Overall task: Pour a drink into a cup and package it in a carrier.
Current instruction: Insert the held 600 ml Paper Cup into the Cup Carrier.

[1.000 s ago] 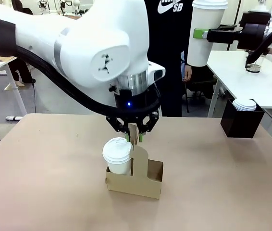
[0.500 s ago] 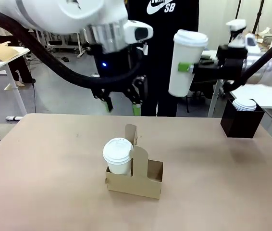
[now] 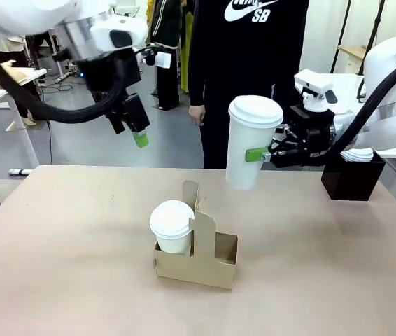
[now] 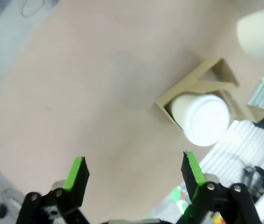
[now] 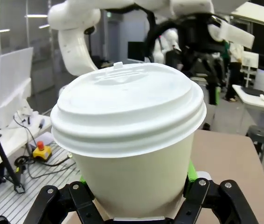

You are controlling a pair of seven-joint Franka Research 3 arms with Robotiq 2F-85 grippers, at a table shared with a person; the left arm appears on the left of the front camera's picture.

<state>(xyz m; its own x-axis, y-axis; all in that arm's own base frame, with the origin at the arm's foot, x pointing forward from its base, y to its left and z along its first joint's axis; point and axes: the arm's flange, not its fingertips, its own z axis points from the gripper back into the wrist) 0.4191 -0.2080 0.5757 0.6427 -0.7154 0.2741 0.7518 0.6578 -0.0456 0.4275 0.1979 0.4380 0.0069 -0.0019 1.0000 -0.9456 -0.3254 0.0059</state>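
Observation:
A brown cardboard carrier [image 3: 212, 263] stands mid-table with one white lidded cup [image 3: 171, 225] in its left slot; its right slot is vacant. From above, the left wrist view shows that carrier [image 4: 202, 81] and cup [image 4: 205, 119]. My left gripper [image 3: 136, 133] hangs high at the left, open, with nothing between its green pads [image 4: 133, 163]. My right gripper [image 3: 255, 155] is shut on a second tall white lidded cup [image 3: 248, 143], held upright in the air just above and right of the carrier. This cup [image 5: 127, 121] looms close over that gripper [image 5: 136, 198]. The drink is hidden.
A black square box [image 3: 350, 180] with white lids sits at the table's right rear corner. A person in a black top [image 3: 247, 63] stands at the far side, hands down. The tan table [image 3: 58, 245] is bare left and front of the carrier.
My left gripper has lifted off the carrier's handle panel and gone up and left. My right gripper has brought its cup down and leftward toward the carrier.

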